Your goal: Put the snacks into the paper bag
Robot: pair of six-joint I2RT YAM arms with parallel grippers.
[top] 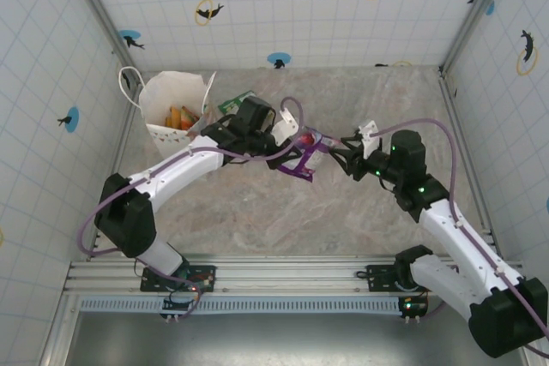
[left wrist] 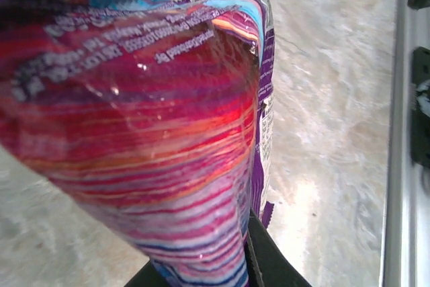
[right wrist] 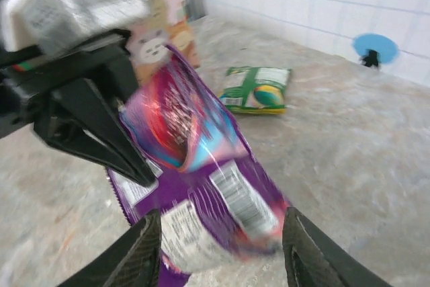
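Note:
A purple snack packet [top: 307, 157] with red and blue stripes hangs above the middle of the table, with my left gripper [top: 294, 157] shut on it. Seen from the left wrist, the packet [left wrist: 154, 119] covers most of the picture, and the left gripper [left wrist: 228, 268] pinches its lower end. My right gripper [top: 347, 160] faces it from the right and is open. In the right wrist view the packet's [right wrist: 201, 186] lower end lies between the right gripper's [right wrist: 222, 223] spread fingers. The white paper bag [top: 163, 92] stands at the back left with orange packets [top: 180, 116] inside.
A green-white packet [right wrist: 259, 89] lies flat on the table beyond the held packet; from above it [top: 233, 102] sits just right of the bag. Tiled walls close in the table on three sides. The metal rail [top: 283, 276] runs along the near edge.

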